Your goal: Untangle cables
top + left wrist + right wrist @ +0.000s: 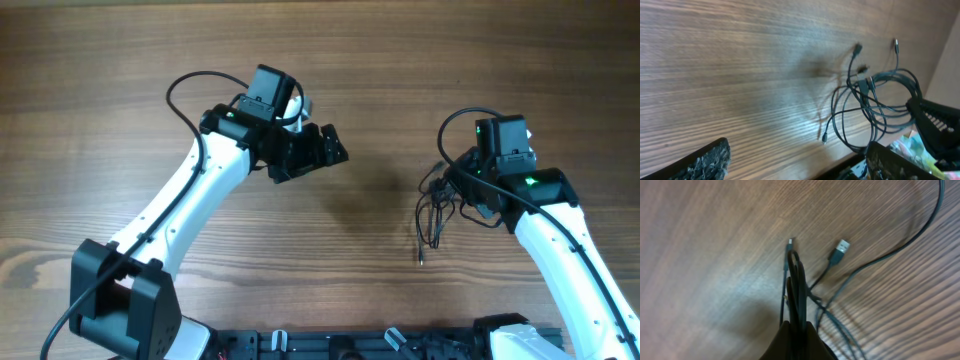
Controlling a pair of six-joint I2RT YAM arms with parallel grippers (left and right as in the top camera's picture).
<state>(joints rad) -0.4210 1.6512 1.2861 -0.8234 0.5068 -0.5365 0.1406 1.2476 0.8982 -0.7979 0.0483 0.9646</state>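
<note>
Wood-grain table [100, 60] fills the overhead view. The cables [433, 212] hang in a dark tangle just left of the right gripper [468, 195], touching it, and one loose end trails away below the gripper. The left gripper [318, 155] sits well apart, far to the left of the right gripper, its jaws spread.

From the left wrist, its own fingers [700, 162] stand wide apart with nothing between them. The looped cables [875, 100] fan out from the right gripper [935, 125].

From the right wrist, the right gripper [796, 342] is pressed together, pinching several strands of the cables [795, 280]. A silvery USB plug [840, 246] hangs above the wood just beyond that gripper.
</note>
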